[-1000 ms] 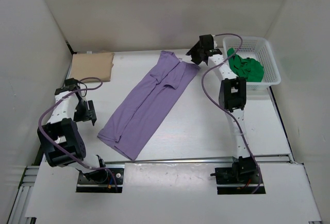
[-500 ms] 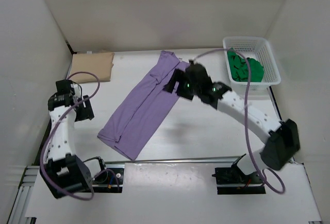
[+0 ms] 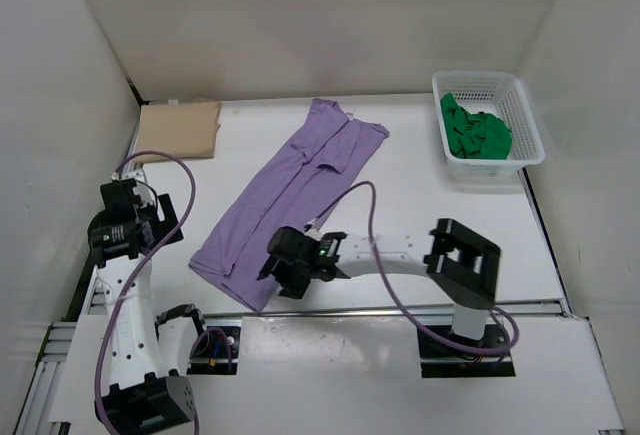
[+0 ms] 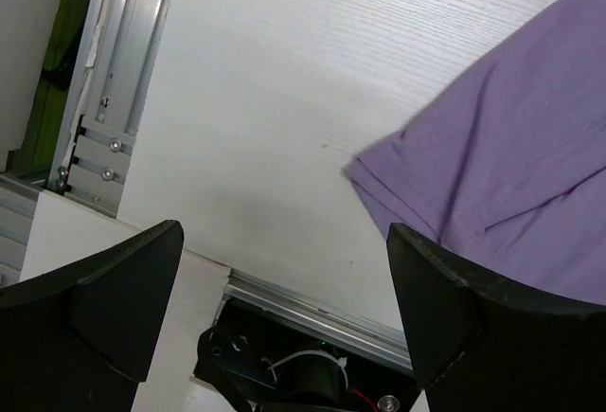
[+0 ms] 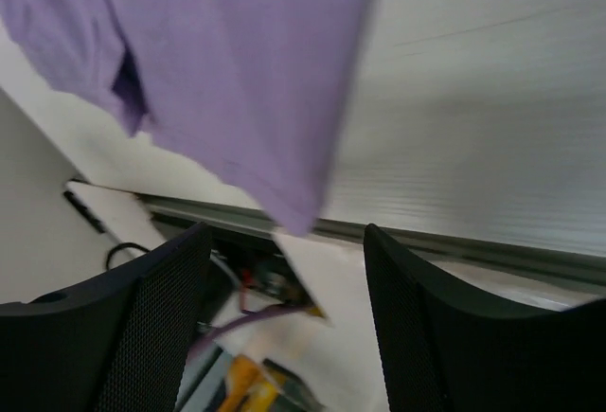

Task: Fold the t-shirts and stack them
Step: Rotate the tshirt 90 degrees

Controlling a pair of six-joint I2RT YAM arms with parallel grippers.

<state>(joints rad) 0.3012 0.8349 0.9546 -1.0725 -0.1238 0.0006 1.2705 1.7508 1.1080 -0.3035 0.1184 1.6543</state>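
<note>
**Overhead and wrist views of the desk (image 3: 430,205).** Take the purple t-shirt (image 3: 290,195) as your landmark. It lies flat on the desk as a long strip with its sides folded in. It runs diagonally from the hem, nearest the arm bases, up to the collar end toward the far wall. To the right of that collar end, and well apart from it, stands the white lattice basket (image 3: 478,77). The green t-shirt (image 3: 478,133) lies crumpled inside the basket. To the left of the collar end, in the far left corner of the desk, the tan t-shirt (image 3: 178,130) rests as a flat folded rectangle. Your left end effector (image 3: 160,227) hangs to the left of the purple hem, apart from the cloth. In its wrist view the fingers (image 4: 123,289) stand wide, with bare desk, the metal edge rail and a black arm base between them and the hem corner off to one side. Your right end effector (image 3: 283,273) sits at the near right corner of the same hem. In its wrist view the fingers (image 5: 161,317) are spread, and the purple corner shows beyond the gap without being pinched. You cannot tell from these views whether the right fingertips touch the cloth.
</note>
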